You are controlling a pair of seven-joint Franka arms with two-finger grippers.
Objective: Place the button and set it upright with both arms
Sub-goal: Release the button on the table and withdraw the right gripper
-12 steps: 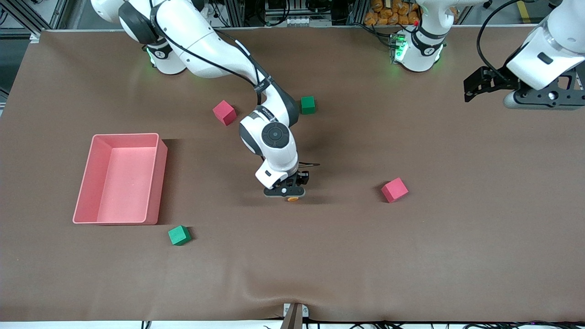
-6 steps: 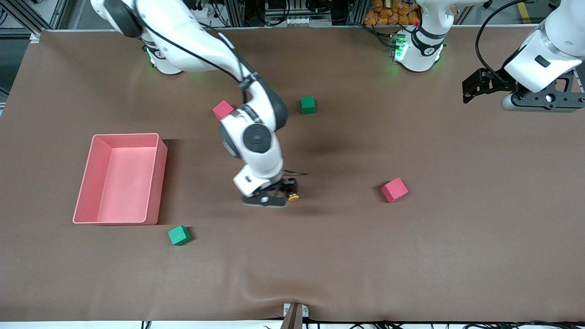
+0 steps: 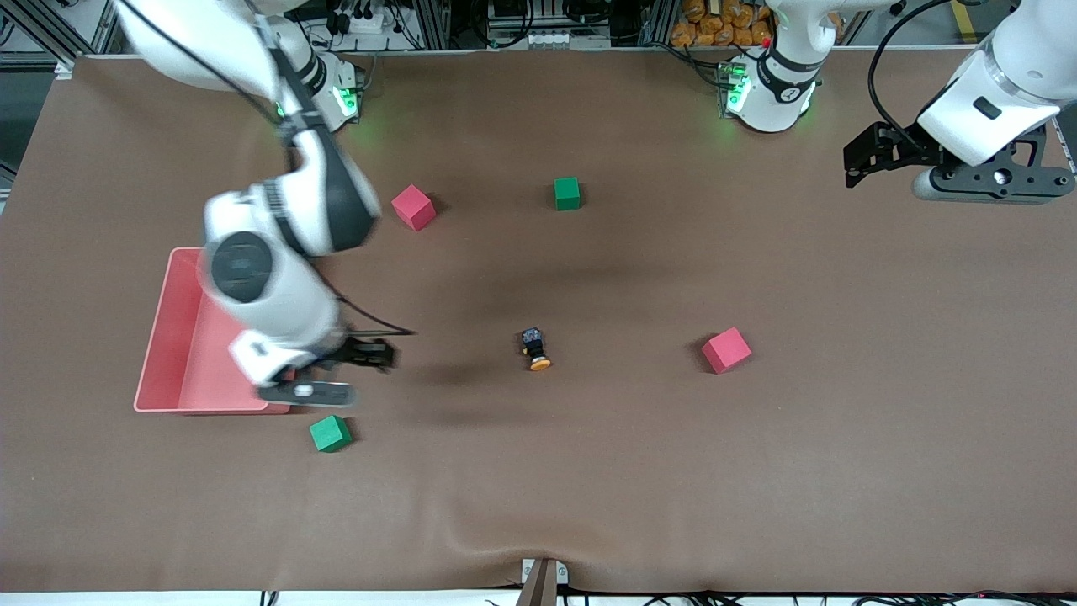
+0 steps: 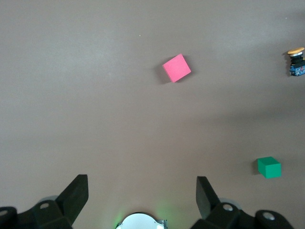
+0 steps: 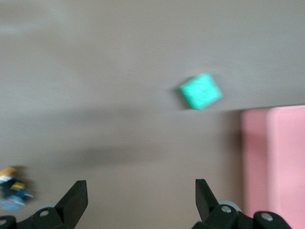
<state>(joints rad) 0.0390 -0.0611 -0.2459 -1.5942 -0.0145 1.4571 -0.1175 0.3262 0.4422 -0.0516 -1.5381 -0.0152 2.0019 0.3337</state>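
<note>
The button (image 3: 535, 349) rests on the brown table mid-way between the arms. It looks to lie on its side, with the orange cap toward the front camera and the black body farther away. No gripper touches it. It also shows in the left wrist view as the button (image 4: 296, 62) and blurred in the right wrist view as the button (image 5: 12, 191). My right gripper (image 3: 315, 383) hangs open and empty over the pink bin's corner, well away from the button; its fingers (image 5: 76, 198) stand wide apart. My left gripper (image 3: 984, 183) waits open in the air over the left arm's end of the table.
A pink bin (image 3: 156, 337) stands toward the right arm's end. A green cube (image 3: 330, 433) lies just nearer than the bin's corner. A red cube (image 3: 726, 349) sits beside the button toward the left arm's end. Another red cube (image 3: 413, 207) and a green cube (image 3: 567, 193) lie farther back.
My right gripper opened and let go of the button, then rose and swung toward the pink bin. The button stayed on the table. The left arm barely shifted.
</note>
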